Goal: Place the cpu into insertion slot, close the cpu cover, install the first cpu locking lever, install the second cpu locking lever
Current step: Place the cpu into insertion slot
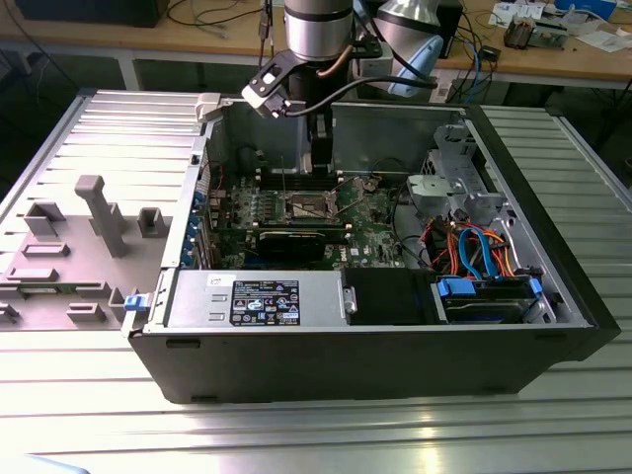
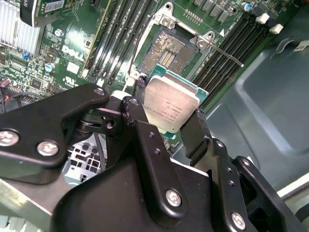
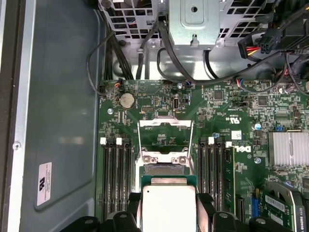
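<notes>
Entry: cpu (image 2: pixel 171 104) | gripped by two opposite edges in gripper (image 2: pixel 168 111), fingers narrowed onto it, per second wrist view | not yet seated | insertion slot (image 1: pixel 308 205) seen uncovered, located at 6 o'clock from gripper in exterior view, near but apart

Exterior view: looks steeply down from high and well back onto the open case (image 1: pixel 375 336), with the arm (image 1: pixel 318 39) at the case's twelve o'clock and the board (image 1: pixel 373 212) small at mid-picture. Second wrist view: sits very near, slanting past the gripper (image 2: pixel 168 107) and cpu (image 2: pixel 176 99) toward the slot (image 2: pixel 166 50). First wrist view: hangs somewhat farther off, facing square onto the board, and shares cpu, slot and memory rails (image 3: pixel 116 179) with the second wrist view, the board with the exterior view.
</notes>
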Motion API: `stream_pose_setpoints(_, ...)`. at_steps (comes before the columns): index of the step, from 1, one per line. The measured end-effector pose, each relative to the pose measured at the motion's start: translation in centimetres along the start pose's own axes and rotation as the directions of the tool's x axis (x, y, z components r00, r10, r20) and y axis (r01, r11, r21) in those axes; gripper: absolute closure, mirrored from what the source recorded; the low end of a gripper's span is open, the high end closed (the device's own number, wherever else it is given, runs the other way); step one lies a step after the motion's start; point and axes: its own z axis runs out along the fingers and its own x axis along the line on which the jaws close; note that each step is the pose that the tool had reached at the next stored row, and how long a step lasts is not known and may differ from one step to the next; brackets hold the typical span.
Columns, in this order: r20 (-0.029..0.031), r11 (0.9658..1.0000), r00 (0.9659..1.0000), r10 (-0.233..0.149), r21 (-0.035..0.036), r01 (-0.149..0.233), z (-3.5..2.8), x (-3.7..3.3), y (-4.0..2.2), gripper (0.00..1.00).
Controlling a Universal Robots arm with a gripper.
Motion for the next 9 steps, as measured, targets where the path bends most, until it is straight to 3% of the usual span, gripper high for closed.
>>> stream_pose_setpoints(9,0.0,1.0,1.0,0.0,0.0002,0.0,0.17,0.0,-0.01,0.46)
